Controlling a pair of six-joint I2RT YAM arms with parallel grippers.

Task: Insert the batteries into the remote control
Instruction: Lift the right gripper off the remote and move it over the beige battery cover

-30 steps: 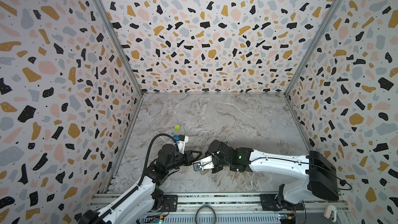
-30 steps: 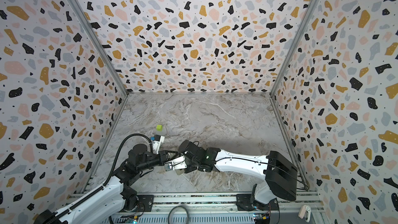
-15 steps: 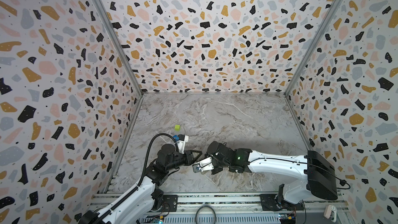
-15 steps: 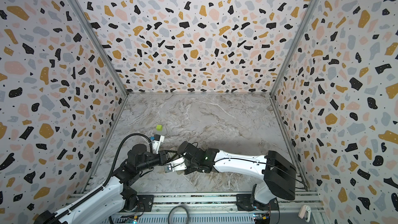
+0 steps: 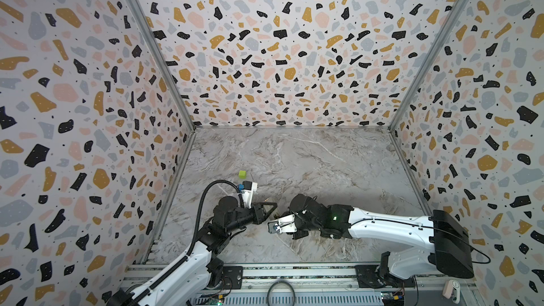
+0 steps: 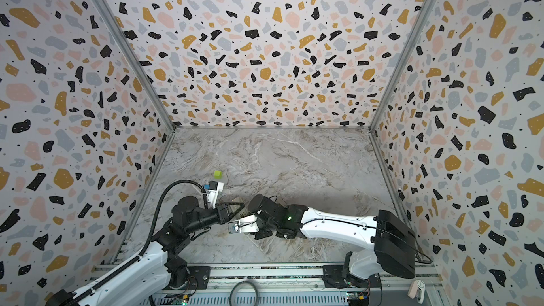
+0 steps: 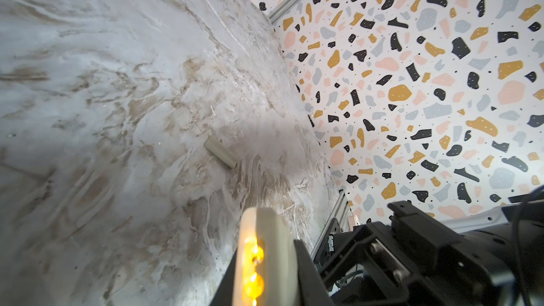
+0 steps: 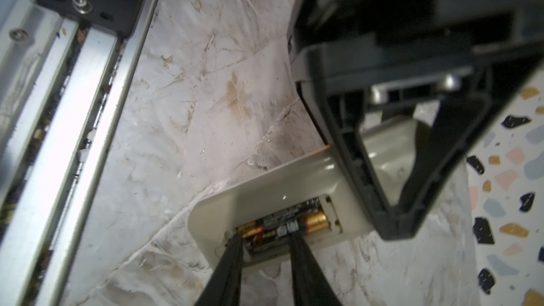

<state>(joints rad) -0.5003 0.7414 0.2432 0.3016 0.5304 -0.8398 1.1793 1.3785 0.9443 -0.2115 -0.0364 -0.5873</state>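
Seating step. Left gripper (image 5: 266,211) clamped on remote control (image 8: 273,189), near side, centre. Batteries (image 8: 294,219) both in bay, seemingly flush. Right gripper (image 8: 263,234) jaws apart over them. Next: back out straight, avoid snagging.

Both arms reach low and forward, and they meet near the middle in both top views. The left arm (image 5: 188,260) rises from its base, folds at the elbow and points its black wrist (image 5: 232,216) to the right. The left gripper (image 5: 269,209) is turned on its side and clamped across the remote control (image 8: 279,181). The right arm (image 5: 388,226) lies stretched out almost level and points left, with its wrist (image 5: 312,213) tipped downward. The right gripper (image 8: 263,235) sits just beside the left one. Its slim dark fingers (image 8: 304,266) stand a little apart, with the tips set at the remote's open end.
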